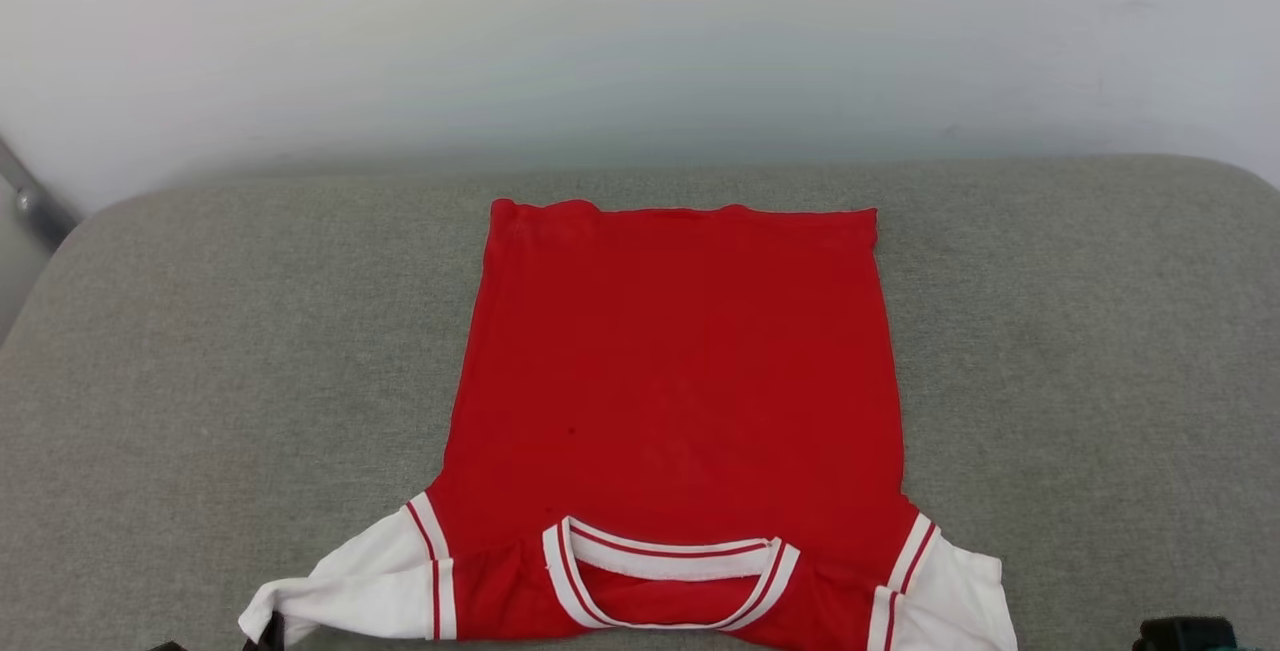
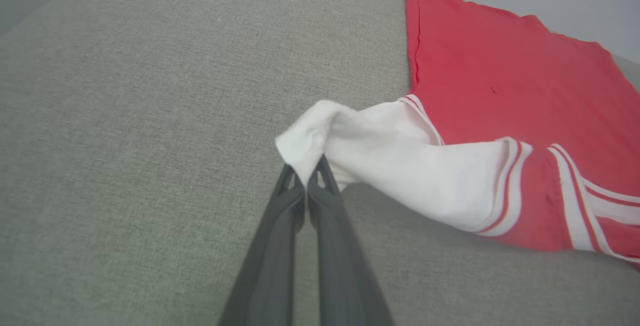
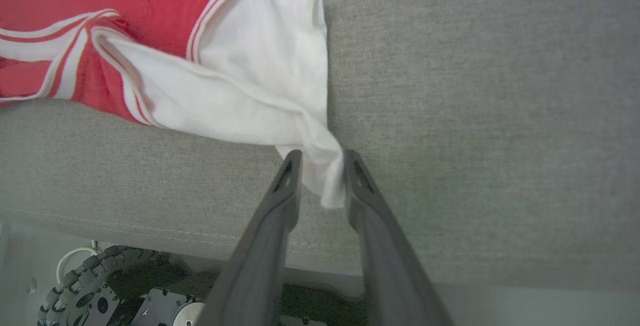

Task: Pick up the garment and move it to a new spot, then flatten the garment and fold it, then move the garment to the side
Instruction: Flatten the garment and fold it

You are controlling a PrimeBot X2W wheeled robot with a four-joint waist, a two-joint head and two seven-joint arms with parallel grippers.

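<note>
The garment (image 1: 680,361) lies flat on the grey cushion (image 1: 200,351), back side up, collar toward me and hem at the far end. Both white sleeves are drawn out sideways near the front edge. My left gripper (image 2: 306,173) is shut on the tip of the garment's (image 2: 500,75) left sleeve (image 2: 400,160), holding it slightly off the cushion. My right gripper (image 3: 322,158) has its jaws apart, and the tip of the right sleeve (image 3: 260,60) of the garment (image 3: 150,0) hangs loose between the fingers.
The cushion (image 3: 475,90) stretches wide to both sides of the shirt, with a pale wall (image 1: 640,31) behind it. Its front seam edge (image 3: 125,228) is just below my right fingers, above the robot's wheeled base (image 3: 75,286). A metal bar (image 1: 30,196) leans at the far left.
</note>
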